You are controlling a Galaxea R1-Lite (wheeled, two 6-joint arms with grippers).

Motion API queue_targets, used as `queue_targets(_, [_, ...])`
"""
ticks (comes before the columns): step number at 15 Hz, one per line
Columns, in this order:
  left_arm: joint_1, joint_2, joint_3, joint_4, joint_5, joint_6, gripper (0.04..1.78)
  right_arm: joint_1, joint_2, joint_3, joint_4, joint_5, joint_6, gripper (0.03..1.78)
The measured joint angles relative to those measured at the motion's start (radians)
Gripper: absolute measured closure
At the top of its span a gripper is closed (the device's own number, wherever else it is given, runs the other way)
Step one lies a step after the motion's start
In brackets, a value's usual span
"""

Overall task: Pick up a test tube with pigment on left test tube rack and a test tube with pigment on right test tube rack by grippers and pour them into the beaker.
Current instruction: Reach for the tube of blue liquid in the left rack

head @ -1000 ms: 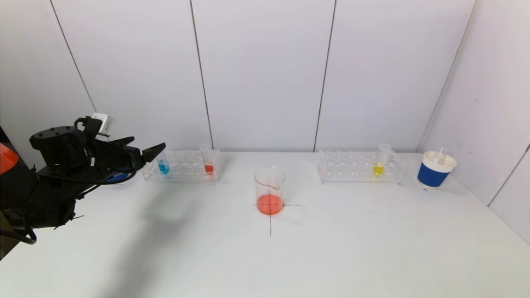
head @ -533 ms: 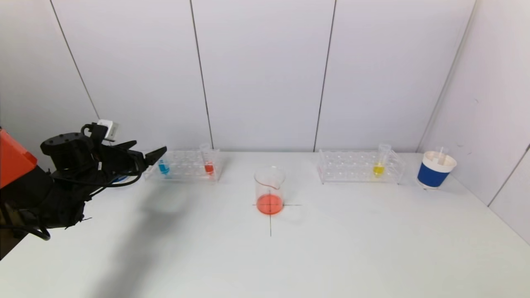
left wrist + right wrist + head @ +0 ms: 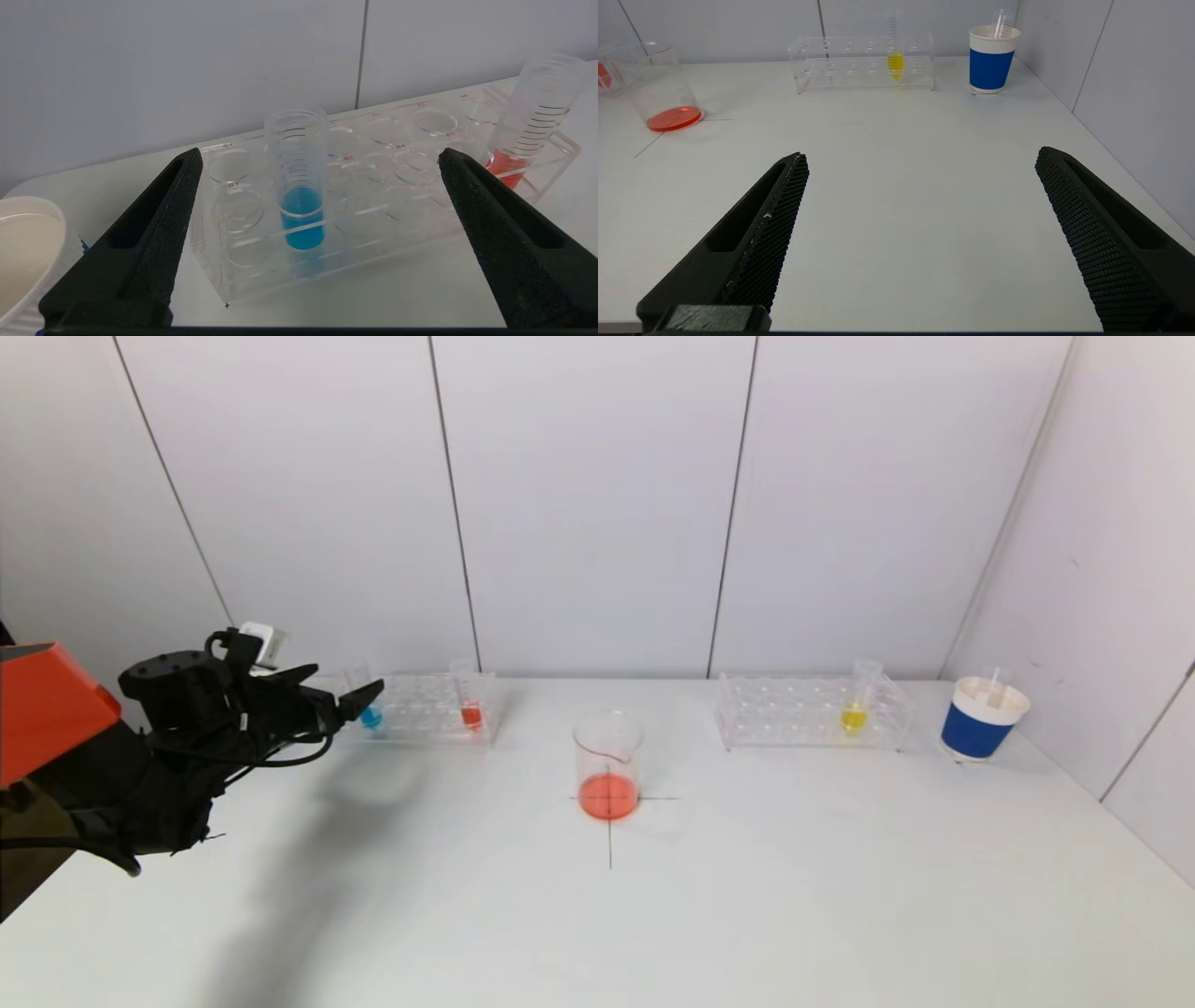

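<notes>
Test tubes with pigment stand in two clear racks at the back of the white bench [image 3: 747, 915] in the head view. The left rack [image 3: 425, 709] holds a blue-pigment tube [image 3: 370, 709] at its left end and a red-pigment tube [image 3: 470, 705] near its right end; the right rack [image 3: 810, 712] holds a yellow-pigment tube [image 3: 854, 707] toward its right end. Between the racks and nearer the robot stands the beaker [image 3: 608, 767], upright on a drawn cross, with orange-red liquid in its bottom. A blue-and-white paper cup [image 3: 982, 719] stands right of the right rack. The left end effector [image 3: 359, 695] reaches in from the left, its tips just beside the blue-pigment tube. The right arm is not in this view.

From the left wrist, the left end effector [image 3: 317, 161] is spread wide and empty, one finger on each side of the blue-pigment tube [image 3: 299, 179] without touching it. The tube stands upright in the left rack [image 3: 373, 196]. The red-pigment tube [image 3: 528, 116] sits at the rack's other end, and a white cup rim [image 3: 25, 242] shows at the edge.

From the right wrist, the right end effector [image 3: 920, 156] is also spread wide and empty, hovering over bare bench [image 3: 901, 186], well apart from the right rack [image 3: 861, 63], the yellow-pigment tube [image 3: 895, 58], the paper cup [image 3: 991, 58] and the beaker [image 3: 663, 88].
</notes>
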Motion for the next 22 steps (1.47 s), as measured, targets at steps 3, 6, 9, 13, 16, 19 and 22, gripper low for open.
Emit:
queue_targets(3, [-0.001,0.020,-0.019,-0.018,0.000,0.005,0.06,0.000,0.000,0.000,0.000,0.000,0.000,0.04])
queue_targets(6, [-0.001,0.044,-0.038,-0.023,0.000,0.005,0.06,0.000,0.000,0.000,0.000,0.000,0.000,0.04])
queue_targets(9, [-0.001,0.067,-0.071,-0.022,0.003,0.005,0.06,0.000,0.000,0.000,0.000,0.000,0.000,0.04])
queue_targets(13, [-0.001,0.093,-0.105,-0.020,0.003,0.005,0.06,0.000,0.000,0.000,0.000,0.000,0.000,0.04])
queue_targets(16, [-0.001,0.109,-0.129,-0.017,0.004,0.005,0.06,0.000,0.000,0.000,0.000,0.000,0.000,0.04])
queue_targets(19, [-0.001,0.119,-0.145,-0.016,0.004,0.005,0.06,0.000,0.000,0.000,0.000,0.000,0.000,0.04])
queue_targets(22, [-0.002,0.126,-0.155,-0.012,0.006,0.005,0.06,0.000,0.000,0.000,0.000,0.000,0.000,0.04])
